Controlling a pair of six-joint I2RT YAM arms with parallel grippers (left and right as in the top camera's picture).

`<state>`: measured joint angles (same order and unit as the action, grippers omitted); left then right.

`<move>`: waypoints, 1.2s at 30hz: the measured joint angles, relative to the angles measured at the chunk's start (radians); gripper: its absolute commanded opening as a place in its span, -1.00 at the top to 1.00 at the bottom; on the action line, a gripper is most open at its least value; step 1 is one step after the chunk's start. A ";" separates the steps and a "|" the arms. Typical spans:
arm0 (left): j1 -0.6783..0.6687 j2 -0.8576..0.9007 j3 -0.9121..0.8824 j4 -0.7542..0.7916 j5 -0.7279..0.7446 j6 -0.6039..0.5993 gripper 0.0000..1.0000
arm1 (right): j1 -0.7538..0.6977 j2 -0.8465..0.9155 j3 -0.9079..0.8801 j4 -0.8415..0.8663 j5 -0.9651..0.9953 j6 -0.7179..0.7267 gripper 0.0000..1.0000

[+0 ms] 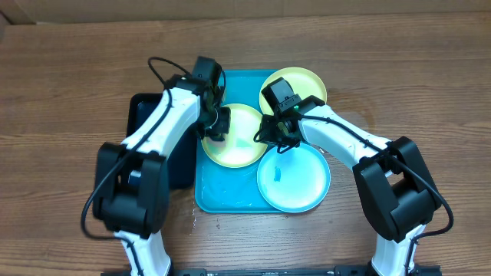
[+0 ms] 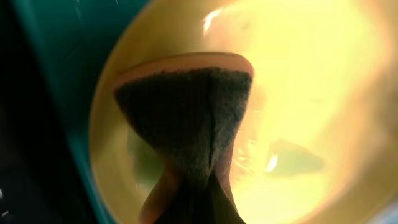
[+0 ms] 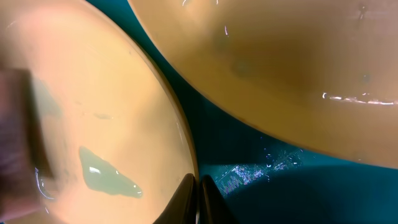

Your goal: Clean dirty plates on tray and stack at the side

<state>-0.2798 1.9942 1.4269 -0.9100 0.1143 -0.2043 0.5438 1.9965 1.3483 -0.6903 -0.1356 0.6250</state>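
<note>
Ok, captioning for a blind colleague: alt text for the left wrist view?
A folded sponge, orange with a dark scouring face, pinched at its lower end, fills the centre over a wet yellow plate. The blue tray shows along the left edge.

The large rectangular plastic tray (image 1: 222, 195) is bright blue. The middle round plastic plate (image 1: 242, 146) and the far round plastic plate (image 1: 303, 80) are yellow-green with paler centres. The near round plastic plate (image 1: 299, 184) is light blue with a small darker blue smear (image 1: 278, 175). The folded scouring sponge (image 2: 186, 118) is dark grey-green with an orange edge. The smaller rectangular tray (image 1: 182, 169) is black. The wooden worktop (image 1: 61, 92) is brown and grained.
</note>
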 measured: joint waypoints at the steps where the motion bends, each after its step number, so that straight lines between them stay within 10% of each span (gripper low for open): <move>1: 0.000 0.026 -0.005 0.003 -0.001 0.000 0.92 | 0.000 0.000 0.000 0.000 0.000 -0.001 0.92; 18: 0.059 0.101 0.179 -0.165 0.484 0.066 0.92 | 0.000 0.000 0.000 0.001 0.002 0.000 0.92; 36: -0.008 0.024 0.079 -0.086 0.098 0.065 0.91 | 0.000 0.000 0.000 0.007 -0.022 -0.001 0.92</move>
<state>-0.2878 2.0182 1.5055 -0.9958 0.2119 -0.1394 0.5438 1.9965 1.3483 -0.6834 -0.1574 0.6243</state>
